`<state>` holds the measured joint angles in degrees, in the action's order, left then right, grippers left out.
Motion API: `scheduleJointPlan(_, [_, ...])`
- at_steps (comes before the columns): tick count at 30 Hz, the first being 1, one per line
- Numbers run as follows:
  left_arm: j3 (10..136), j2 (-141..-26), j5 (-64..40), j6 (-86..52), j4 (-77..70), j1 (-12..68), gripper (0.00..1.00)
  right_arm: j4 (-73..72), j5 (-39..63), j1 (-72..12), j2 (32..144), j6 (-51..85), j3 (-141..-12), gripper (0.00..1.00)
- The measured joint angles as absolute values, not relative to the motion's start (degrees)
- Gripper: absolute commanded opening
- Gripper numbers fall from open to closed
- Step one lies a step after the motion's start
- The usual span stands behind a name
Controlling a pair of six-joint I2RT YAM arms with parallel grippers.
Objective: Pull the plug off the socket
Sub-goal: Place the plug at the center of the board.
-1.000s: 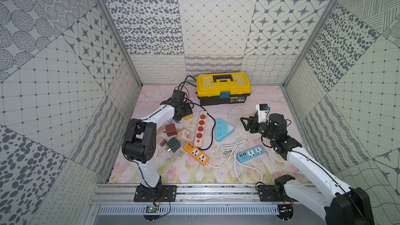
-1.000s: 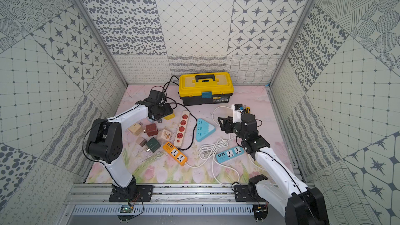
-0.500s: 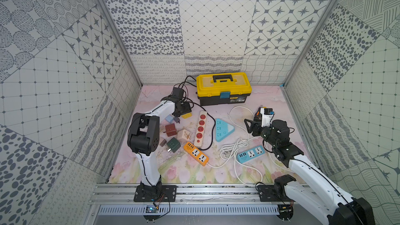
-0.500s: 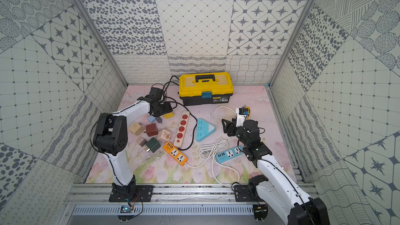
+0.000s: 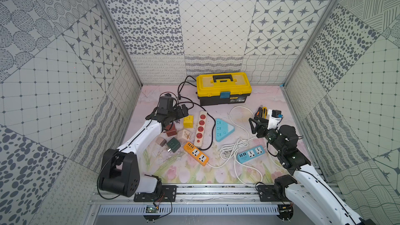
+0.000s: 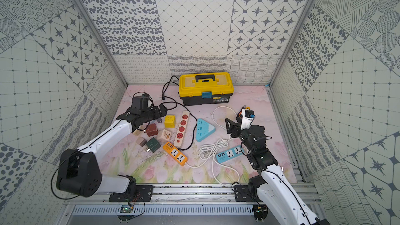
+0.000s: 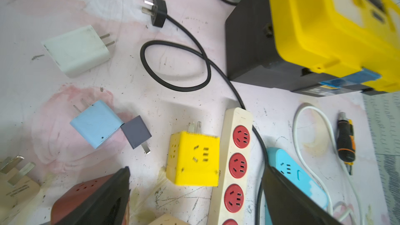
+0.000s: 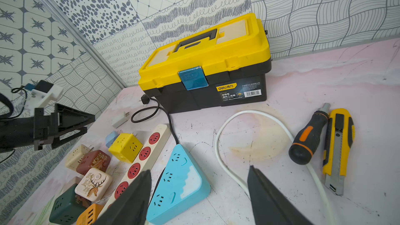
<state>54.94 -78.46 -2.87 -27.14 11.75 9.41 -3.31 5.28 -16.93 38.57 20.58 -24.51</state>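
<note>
My left pincer (image 7: 195, 168) gapes empty above the yellow cube socket (image 7: 192, 161), right pincer (image 8: 199, 169) parted and empty; I'd raise the left straight up, clearing the red cube socket (image 7: 75, 193).

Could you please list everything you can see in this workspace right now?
toolbox: 1, yellow and black, back centre
cream power strip: 1, red sockets, centre
orange power strip: 1, orange, front centre
blue power strip: 1, blue, front right
triangular socket: 1, light blue, centre
cube adapters: 5, yellow, maroon, cream, green, beige, left
chargers: 3, white, blue, grey, back left
brown block: 1, brown, left
black cable: 1, black, beside toolbox
white cables: tangled, count unclear, right of centre
screwdriver: 1, black-orange, right
utility knife: 1, yellow, right
left gripper: open, over adapters
right gripper: open, near screwdriver
</note>
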Motion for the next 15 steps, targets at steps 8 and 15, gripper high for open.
scheduleJointPlan(8, [32.69,-54.52,-4.89,-30.33,-2.17,9.39,1.0,-6.0,-1.23,-15.62,32.27,23.2,-19.07,1.0])
scheduleJointPlan(15, [19.31,-38.09,-4.89,-33.41,-10.46,9.39,0.99,-12.38,-5.8,-9.78,34.52,25.69,-16.12,1.0])
